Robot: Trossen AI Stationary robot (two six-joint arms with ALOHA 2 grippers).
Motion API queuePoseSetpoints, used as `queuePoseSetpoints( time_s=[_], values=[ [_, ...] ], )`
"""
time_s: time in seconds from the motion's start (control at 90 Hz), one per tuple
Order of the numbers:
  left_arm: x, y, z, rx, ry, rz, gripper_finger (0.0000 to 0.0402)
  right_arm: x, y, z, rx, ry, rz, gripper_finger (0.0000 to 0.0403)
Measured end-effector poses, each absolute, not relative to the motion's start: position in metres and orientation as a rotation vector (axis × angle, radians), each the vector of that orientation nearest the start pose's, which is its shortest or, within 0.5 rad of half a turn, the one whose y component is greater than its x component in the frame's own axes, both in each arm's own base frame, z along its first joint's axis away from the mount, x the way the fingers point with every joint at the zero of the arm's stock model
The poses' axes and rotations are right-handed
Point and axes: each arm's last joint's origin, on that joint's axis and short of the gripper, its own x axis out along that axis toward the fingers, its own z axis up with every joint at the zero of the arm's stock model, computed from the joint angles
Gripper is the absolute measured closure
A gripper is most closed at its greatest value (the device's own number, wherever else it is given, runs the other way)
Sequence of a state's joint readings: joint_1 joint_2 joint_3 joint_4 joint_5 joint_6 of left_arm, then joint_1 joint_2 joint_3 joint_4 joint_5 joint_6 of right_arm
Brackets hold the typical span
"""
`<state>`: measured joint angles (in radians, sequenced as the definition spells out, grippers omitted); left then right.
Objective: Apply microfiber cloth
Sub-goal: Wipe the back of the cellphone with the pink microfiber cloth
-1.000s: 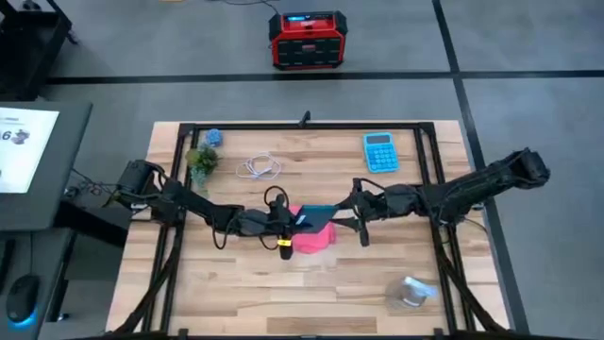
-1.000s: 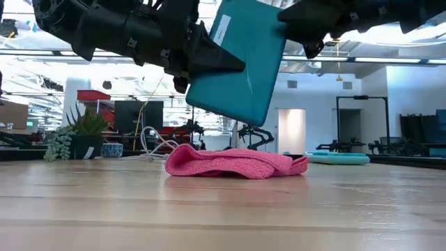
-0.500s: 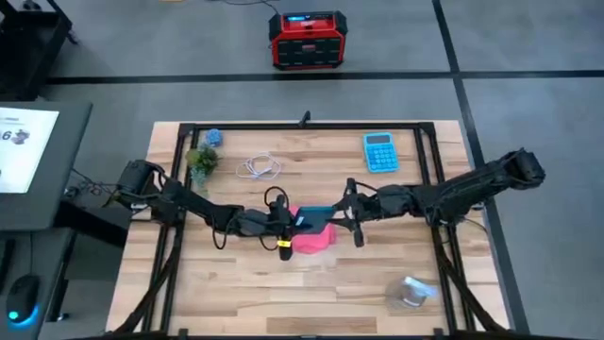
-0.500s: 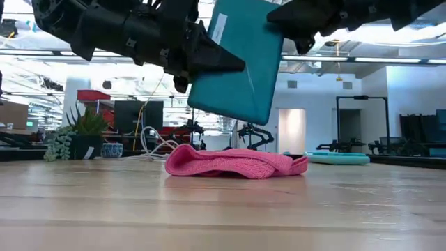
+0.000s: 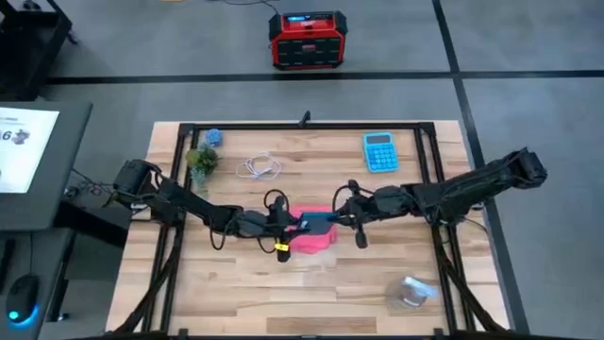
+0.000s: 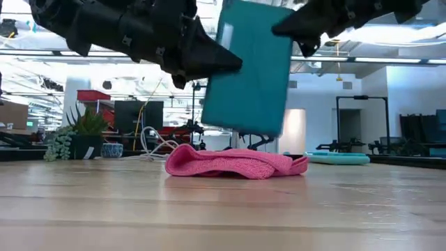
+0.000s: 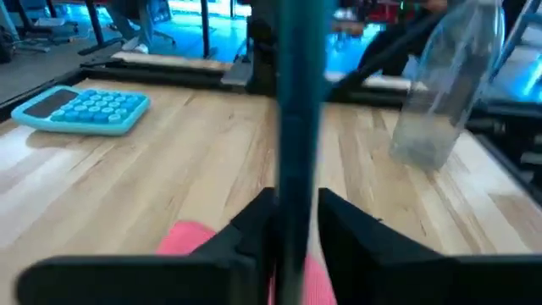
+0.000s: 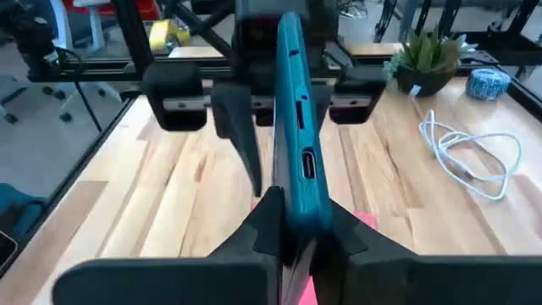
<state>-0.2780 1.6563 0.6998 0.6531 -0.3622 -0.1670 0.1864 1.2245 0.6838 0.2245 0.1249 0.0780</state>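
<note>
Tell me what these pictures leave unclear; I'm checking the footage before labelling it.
- Teal flat phone-like device: its broad faces are unseen in both wrist views, which catch it edge-on.
- Bright pink microfiber cloth: partly covered by the device in the high view.
- Clear bottle: blurred in the left wrist view.
- Left gripper and right gripper: both clamp the device's edges.

Place: robotics lab or workshop.
Floor: grey, marked with dark lines.
Table [image 5: 245, 283]: wood, inside a black frame.
Background: more rigs, desks and monitors under ceiling lights.
Equipment: red power unit [image 5: 305, 40] on the floor.
</note>
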Motion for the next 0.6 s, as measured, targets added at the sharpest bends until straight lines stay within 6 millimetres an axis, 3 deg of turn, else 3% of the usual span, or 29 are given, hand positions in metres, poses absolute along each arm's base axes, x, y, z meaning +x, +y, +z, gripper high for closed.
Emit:
queuePoseSetpoints(
  time_s=[0.1, 0.278, 0.6],
  values=[
    [0.3113, -0.0828, 0.168, -0.06, 0.324, 0.1, 0.0294, 0.2576, 0.0435, 0.2512, 0.042, 0.293, 0.045, 0.0389],
    [0.3108, -0.0853, 0.1631, -0.031, 0.346, 0.107, 0.0297, 0.2586, 0.0392, 0.2511, 0.064, 0.293, 0.033, 0.0389],
    [0.3107, -0.0828, 0.1636, 0.001, 0.333, 0.179, 0.039, 0.2595, 0.0388, 0.2545, 0.052, 0.257, 0.031, 0.0389]
  ],
)
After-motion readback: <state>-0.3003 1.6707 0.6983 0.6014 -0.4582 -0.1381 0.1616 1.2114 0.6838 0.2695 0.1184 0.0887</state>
